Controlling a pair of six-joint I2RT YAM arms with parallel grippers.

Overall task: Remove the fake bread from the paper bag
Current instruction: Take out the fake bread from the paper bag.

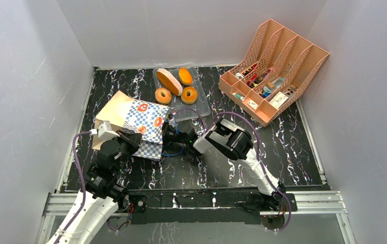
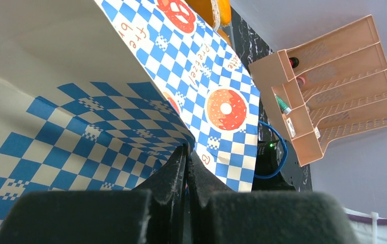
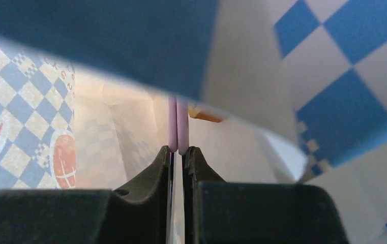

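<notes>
The paper bag (image 1: 135,119) lies on its side with its mouth facing right. My left gripper (image 1: 129,142) is shut on a fold of its checkered lower edge (image 2: 187,150). My right gripper (image 1: 170,131) reaches into the mouth. In the right wrist view its jaws (image 3: 178,150) stand almost together, with two thin pink strips (image 3: 178,124) rising from the tips. An orange bit of fake bread (image 3: 206,117) shows deep inside the bag, just right of those tips. An oval loaf (image 1: 169,81), a bun (image 1: 185,76) and two donuts (image 1: 162,95) lie in the clear tray (image 1: 203,108).
A pink lattice organizer (image 1: 272,71) with small items stands at the back right. A blue cable loops on the black marbled table below the mouth. White walls close in the left, back and right sides.
</notes>
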